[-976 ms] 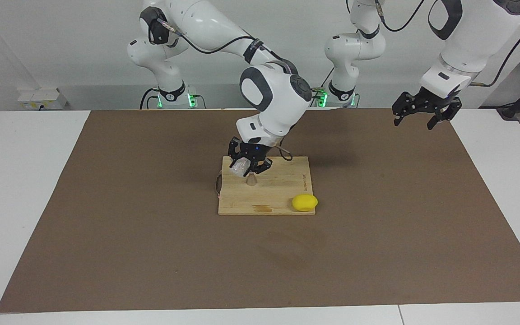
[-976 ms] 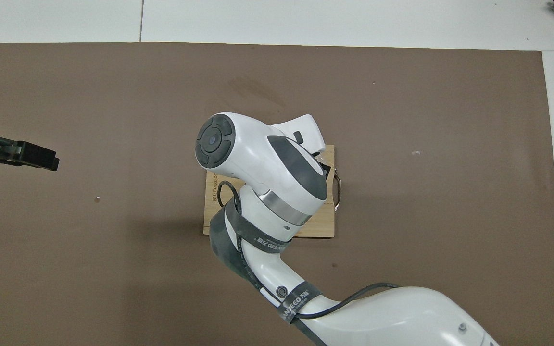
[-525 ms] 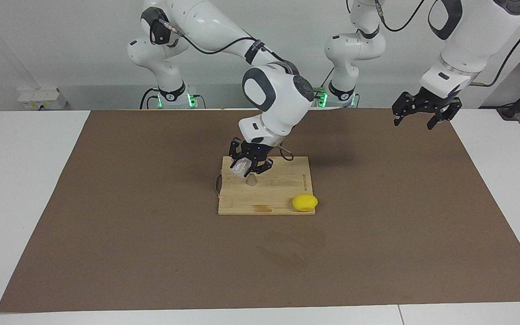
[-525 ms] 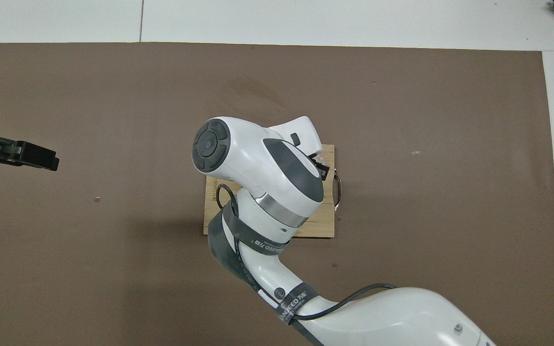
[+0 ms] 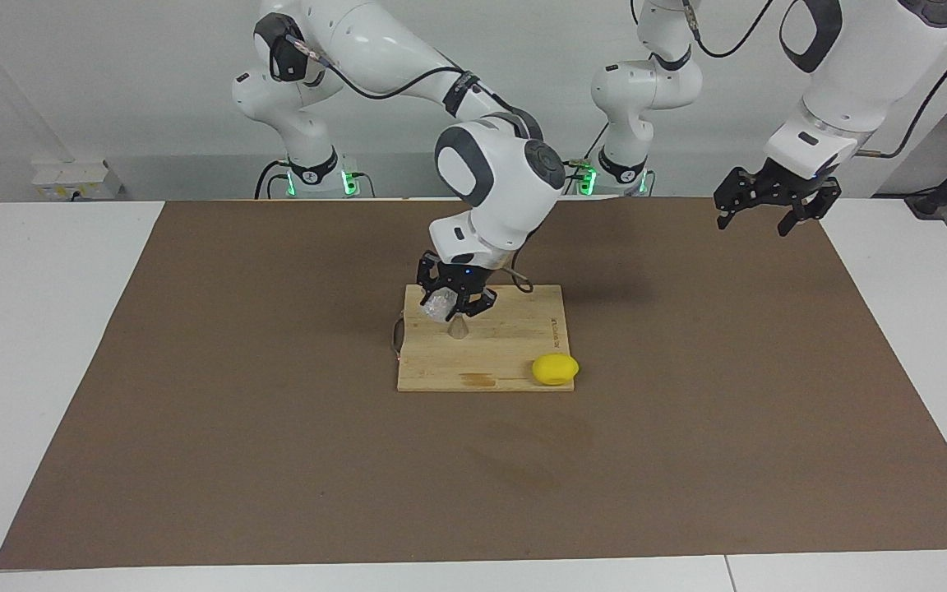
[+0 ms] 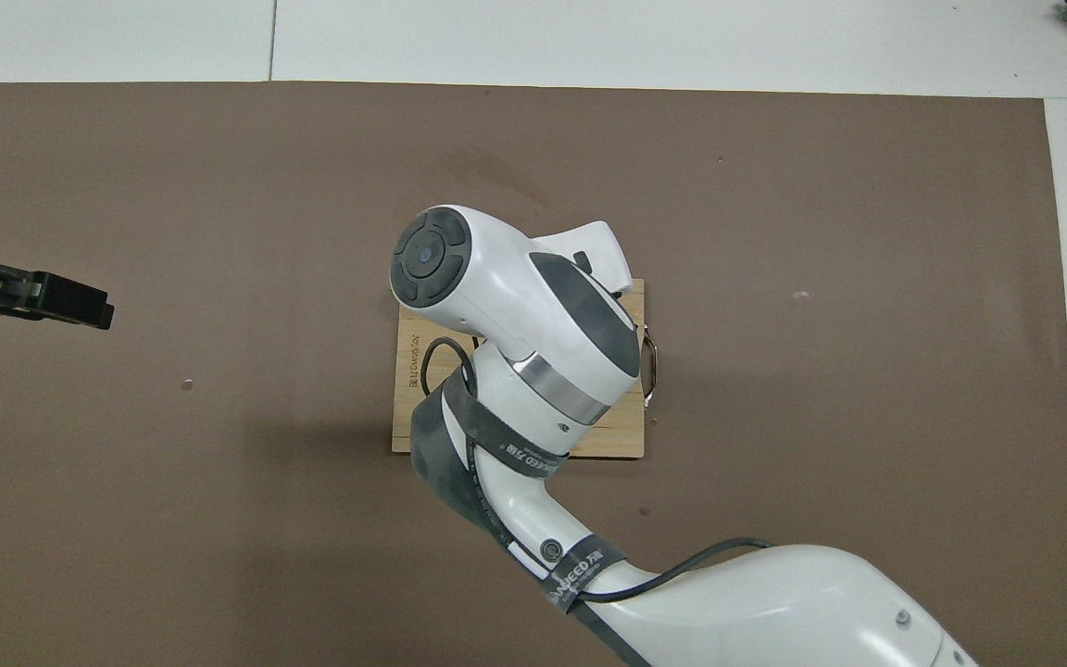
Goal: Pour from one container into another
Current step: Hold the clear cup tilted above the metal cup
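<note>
Your right gripper grips the tilted glass cup; the jigger stands directly under its fingers. The left gripper waits spread, well apart.

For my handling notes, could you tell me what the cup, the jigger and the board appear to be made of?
Glass cup, tilted in the right gripper: likely clear glass or plastic; see-through, textured, glinting walls. Jigger: mostly hidden; its dull cone suggests metal, uncertain. Board: pale wood or bamboo; visible grain, matte, metal loop handle.
</note>
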Robot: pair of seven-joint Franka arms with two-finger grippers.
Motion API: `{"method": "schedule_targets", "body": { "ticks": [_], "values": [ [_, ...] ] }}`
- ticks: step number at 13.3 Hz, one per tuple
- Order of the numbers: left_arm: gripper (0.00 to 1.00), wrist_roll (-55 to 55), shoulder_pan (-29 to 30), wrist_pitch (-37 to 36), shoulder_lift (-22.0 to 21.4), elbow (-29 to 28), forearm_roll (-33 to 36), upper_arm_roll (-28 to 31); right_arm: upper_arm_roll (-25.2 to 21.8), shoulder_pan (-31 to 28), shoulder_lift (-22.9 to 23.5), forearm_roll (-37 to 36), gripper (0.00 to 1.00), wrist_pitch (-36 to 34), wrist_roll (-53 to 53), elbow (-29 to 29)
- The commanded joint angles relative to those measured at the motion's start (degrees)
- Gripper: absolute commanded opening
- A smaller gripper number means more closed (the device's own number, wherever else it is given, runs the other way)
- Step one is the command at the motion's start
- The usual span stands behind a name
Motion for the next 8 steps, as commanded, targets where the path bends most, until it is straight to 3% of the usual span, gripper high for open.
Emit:
{"method": "schedule_targets", "body": {
  "ticks": [1,8],
  "values": [
    [1.00,-0.3,-0.1,-1.0,-0.7,0.0,1.0,0.1,0.8,-2.1,-1.0,2.3,0.00,0.6,-1.7,0.0],
    [1.00,-0.3,0.0,-1.0,-0.7,0.1,1.0,0.1,0.7,-7.1,-1.8,13.4,0.00,0.5,-1.7,-0.2]
  ]
}}
